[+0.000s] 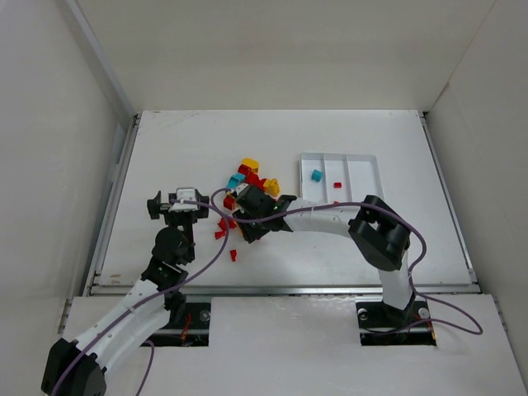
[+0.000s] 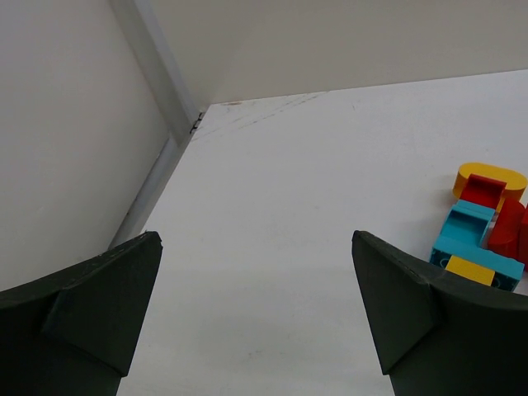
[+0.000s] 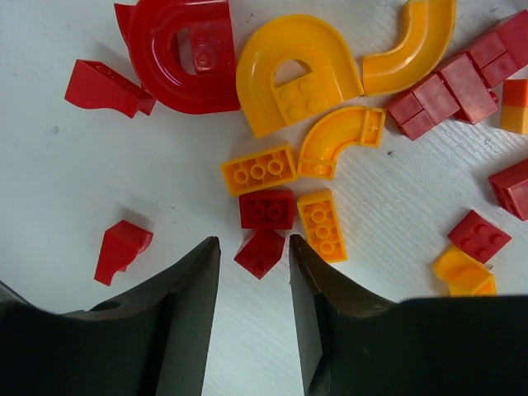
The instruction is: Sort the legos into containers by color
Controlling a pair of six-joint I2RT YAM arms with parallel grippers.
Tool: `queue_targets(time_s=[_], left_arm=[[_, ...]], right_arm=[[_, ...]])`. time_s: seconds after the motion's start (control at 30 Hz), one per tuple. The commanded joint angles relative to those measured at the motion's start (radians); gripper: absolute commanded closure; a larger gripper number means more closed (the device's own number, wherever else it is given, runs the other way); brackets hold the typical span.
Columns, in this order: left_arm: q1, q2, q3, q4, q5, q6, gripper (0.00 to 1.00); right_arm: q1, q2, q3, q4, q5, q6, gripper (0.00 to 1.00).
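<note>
Red, orange-yellow and teal legos [image 1: 247, 180] lie heaped mid-table, left of the white tray. The tray's three containers [image 1: 363, 162] hold a teal brick [image 1: 316, 175] on the left and a red brick [image 1: 337, 184] in the middle. My right gripper [image 1: 240, 219] hangs over the heap's near edge. In its wrist view it [image 3: 254, 241] is open, with a small red brick [image 3: 262, 254] on the table between the fingertips, a gap on each side. A red square brick [image 3: 266, 209] and an orange brick [image 3: 327, 224] lie just beyond. My left gripper [image 2: 256, 239] is wide open over bare table, left of the heap.
A red arch [image 3: 186, 54] and an orange arch [image 3: 297, 70] lie farther in the heap, and a red slope piece [image 3: 122, 249] sits left of the right fingers. Stray red pieces [image 1: 233, 254] lie nearer the front edge. White walls enclose the table on three sides.
</note>
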Motion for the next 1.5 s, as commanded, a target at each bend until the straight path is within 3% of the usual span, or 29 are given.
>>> queue_targets(time_s=[0.0, 0.27, 0.43, 0.67, 0.8, 1.0, 1.17, 1.3, 1.47], left_arm=[[0.003, -0.013, -0.001, 0.057, 0.014, 0.006, 0.0], [0.003, -0.013, -0.001, 0.057, 0.014, 0.015, 0.0], [0.003, -0.013, -0.001, 0.057, 0.024, 0.015, 0.0], [0.003, -0.013, -0.001, 0.057, 0.024, 0.015, 0.0], [0.003, -0.013, -0.001, 0.057, 0.024, 0.024, 0.0], [0.003, -0.013, -0.001, 0.057, 0.024, 0.024, 0.0], [0.003, -0.013, -0.001, 0.057, 0.024, 0.024, 0.0], [0.003, -0.013, -0.001, 0.048, 0.024, 0.024, 0.0], [0.003, -0.013, -0.001, 0.048, 0.033, 0.024, 0.0]], right_arm=[[0.011, 0.008, 0.031, -0.005, 0.012, 0.0, 0.55], [0.03, 0.02, 0.034, -0.034, 0.012, 0.0, 0.55], [0.03, 0.02, 0.034, -0.034, 0.022, 0.0, 0.77], [0.03, -0.043, 0.034, -0.025, 0.084, 0.03, 0.86], [0.03, -0.134, 0.003, -0.034, 0.23, 0.065, 0.89], [-0.131, -0.314, -0.023, -0.146, 0.361, 0.226, 0.9], [-0.366, -0.44, -0.15, -0.155, 0.311, 0.262, 0.9], [-0.603, -0.449, -0.24, -0.131, 0.248, 0.247, 0.91], [-0.705, -0.388, -0.25, -0.094, 0.187, 0.196, 0.91]])
